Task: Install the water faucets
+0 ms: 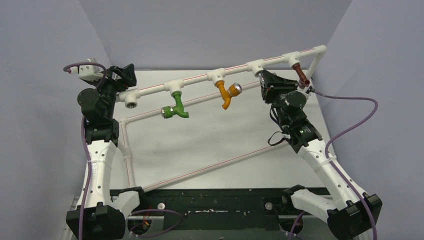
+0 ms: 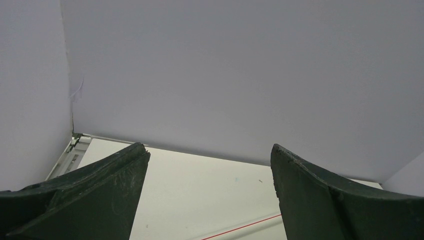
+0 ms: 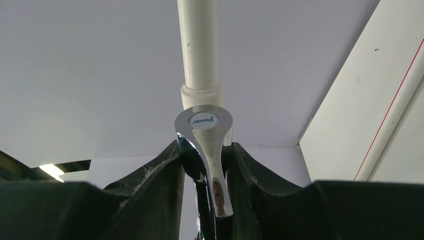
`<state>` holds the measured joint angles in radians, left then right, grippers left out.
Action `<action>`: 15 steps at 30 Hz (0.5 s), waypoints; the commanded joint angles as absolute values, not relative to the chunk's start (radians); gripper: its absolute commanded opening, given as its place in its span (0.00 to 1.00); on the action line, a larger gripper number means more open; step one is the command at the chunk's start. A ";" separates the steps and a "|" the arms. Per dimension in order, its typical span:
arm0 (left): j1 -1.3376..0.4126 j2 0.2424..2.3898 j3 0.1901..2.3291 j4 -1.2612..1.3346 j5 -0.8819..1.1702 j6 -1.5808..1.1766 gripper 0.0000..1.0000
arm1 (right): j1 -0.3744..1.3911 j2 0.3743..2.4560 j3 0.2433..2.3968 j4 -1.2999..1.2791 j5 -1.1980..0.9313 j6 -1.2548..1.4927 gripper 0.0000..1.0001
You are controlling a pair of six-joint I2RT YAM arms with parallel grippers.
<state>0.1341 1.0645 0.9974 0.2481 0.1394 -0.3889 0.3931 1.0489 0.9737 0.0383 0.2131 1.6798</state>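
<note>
My right pincer: pinching small shiny chrome metal tap, its head at a fitting of the white plastic pipe | my left pincer: spread, above pale table | around: orange bent-spout tap just left, brown tap just right, green tap farther left, all on pipe.

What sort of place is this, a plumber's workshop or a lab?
Probably a lab test bench: plain grey walls enclose a white table, where a white pipe frame carries coloured taps.
</note>
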 commanded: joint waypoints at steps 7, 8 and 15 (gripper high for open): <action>0.141 1.149 0.900 -0.014 0.165 -0.399 0.90 | 0.409 0.918 0.903 0.072 0.113 1.671 0.62; 0.141 1.150 0.899 -0.014 0.166 -0.399 0.90 | 0.409 0.912 0.901 0.061 0.104 1.660 0.65; 0.141 1.153 0.899 -0.014 0.163 -0.397 0.90 | 0.410 0.821 0.897 -0.073 0.101 1.523 0.73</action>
